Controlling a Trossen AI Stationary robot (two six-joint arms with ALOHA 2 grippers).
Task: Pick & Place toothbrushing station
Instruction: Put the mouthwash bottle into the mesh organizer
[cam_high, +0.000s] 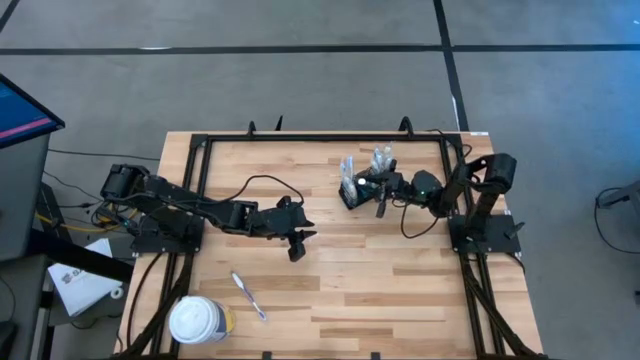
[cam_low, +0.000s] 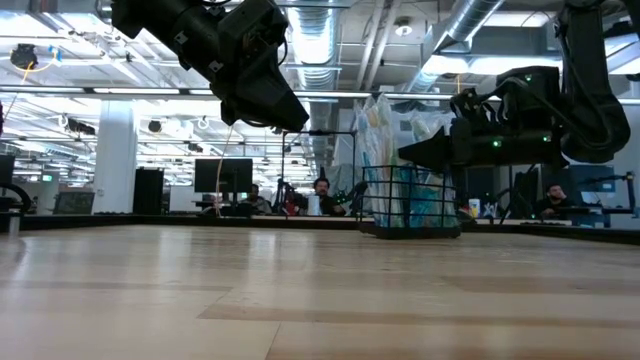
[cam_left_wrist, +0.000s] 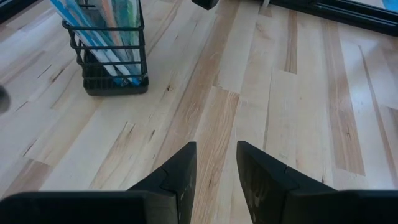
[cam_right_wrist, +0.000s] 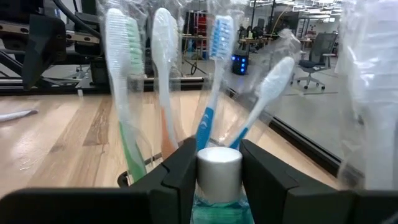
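Right gripper (cam_right_wrist: 219, 163) clamped, apparently, on the teal tube (cam_right_wrist: 219, 190) in the caddy (cam_high: 351, 194); left gripper (cam_left_wrist: 216, 163) slightly parted, above bare table (cam_high: 400, 290).

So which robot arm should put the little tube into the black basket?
The right one, probably. The right gripper already holds the teal tube at the caddy, while the left gripper hangs empty over bare table.

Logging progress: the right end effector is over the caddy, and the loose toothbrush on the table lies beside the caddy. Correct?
Not quite. The loose toothbrush lies far from the caddy, near the white-lidded tub, as the high view shows. The right end effector is indeed over the caddy.
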